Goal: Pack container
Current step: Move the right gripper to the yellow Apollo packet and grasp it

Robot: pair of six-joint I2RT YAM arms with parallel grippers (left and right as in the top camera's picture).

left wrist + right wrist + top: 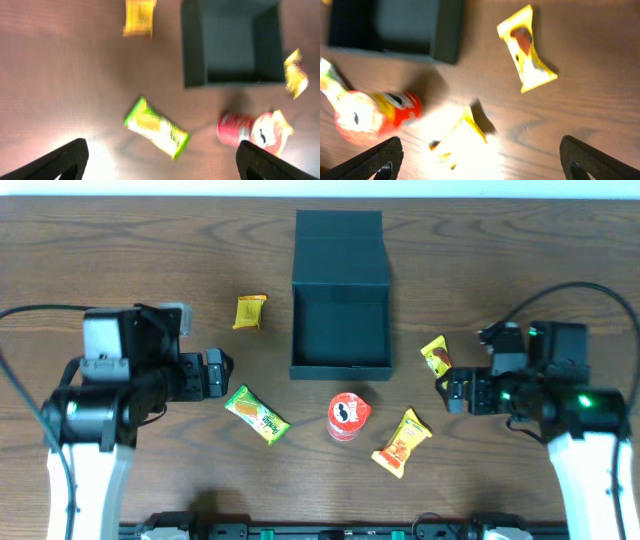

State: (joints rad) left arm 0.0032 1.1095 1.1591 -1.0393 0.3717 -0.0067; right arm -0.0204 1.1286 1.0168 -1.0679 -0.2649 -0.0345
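The dark teal-black square cardboard box (340, 367) sits open near the middle of the table's (150, 240) far edge, lid flap back. The left gripper (222, 372) by the left edge and the right gripper (445, 392) by the right edge both have fingers wide apart.

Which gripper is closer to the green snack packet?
Left. The left gripper is close beside the green snack packet; the right gripper sits far across the table, beyond the red can.
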